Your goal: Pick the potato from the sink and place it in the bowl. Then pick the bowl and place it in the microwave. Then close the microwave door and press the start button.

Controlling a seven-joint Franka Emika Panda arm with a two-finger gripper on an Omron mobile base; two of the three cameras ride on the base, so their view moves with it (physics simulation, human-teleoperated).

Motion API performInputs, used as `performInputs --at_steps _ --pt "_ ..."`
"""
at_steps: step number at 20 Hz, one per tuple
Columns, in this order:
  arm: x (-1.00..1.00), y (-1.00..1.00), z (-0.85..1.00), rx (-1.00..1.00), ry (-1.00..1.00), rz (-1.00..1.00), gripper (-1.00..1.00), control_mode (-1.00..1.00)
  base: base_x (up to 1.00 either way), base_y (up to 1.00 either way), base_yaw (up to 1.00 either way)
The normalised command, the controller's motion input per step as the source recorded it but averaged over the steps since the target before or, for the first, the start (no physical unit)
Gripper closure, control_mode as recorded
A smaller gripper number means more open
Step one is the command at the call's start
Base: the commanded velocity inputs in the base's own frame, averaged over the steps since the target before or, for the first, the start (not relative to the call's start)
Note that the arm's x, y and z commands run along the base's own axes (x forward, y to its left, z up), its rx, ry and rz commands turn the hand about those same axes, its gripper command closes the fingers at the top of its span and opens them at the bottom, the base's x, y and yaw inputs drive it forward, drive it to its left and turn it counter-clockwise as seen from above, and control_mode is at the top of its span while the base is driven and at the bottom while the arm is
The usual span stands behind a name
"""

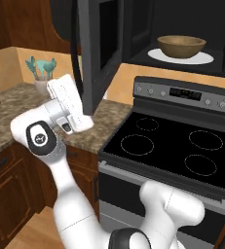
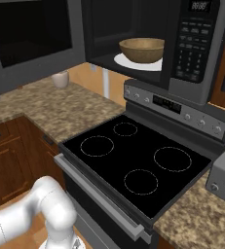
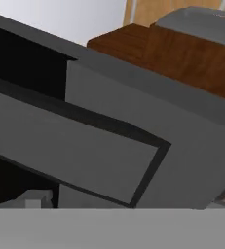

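The bowl (image 1: pixel 181 45) sat on the round white turntable plate (image 1: pixel 201 58) inside the microwave (image 2: pixel 192 44), at the upper right of the left base view and top centre of the right base view. Whether the potato lay inside it could not be told; the bowl's hollow looked dark and nothing pale showed above the rim. The microwave door (image 1: pixel 98 48) stood swung wide open, edge-on near the top centre of the left base view, hanging over the speckled counter (image 1: pixel 16 116) beside the stove (image 2: pixel 133 160).

The gripper (image 1: pixel 76 122) was at the left of the left base view, pressed up just beside the door's lower outer edge, and it held nothing; its jaws stood spread wide, going by the record more than by the pictures, since the fingertips themselves were hard to make out. The hand view looked at close range onto the door's grey outer face (image 3: pixel 84 146) and its dark window frame.

The step in hand appeared to be closing the door. The door should handle as a stiff, hinged, fairly heavy panel: it wants a push, not a grasp, applied flat against the outer face far from the hinge. The smooth face could let the fingers slide, so a square, steady contact seemed wise. The button panel (image 2: pixel 192 46) at the right awaited after
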Motion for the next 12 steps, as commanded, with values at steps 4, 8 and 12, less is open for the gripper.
performInputs --at_steps 4,8,12 --pt "-0.19 -0.84 0.80 0.28 -0.32 0.00 -1.00 -1.00 0.00 0.00 0.00" --pt "-0.12 -0.89 0.65 0.27 -0.22 0.00 -1.00 -1.00 0.00 0.00 0.00" --pt "-0.16 -0.92 0.64 0.28 -0.22 0.00 -1.00 -1.00 0.00 0.00 0.00"
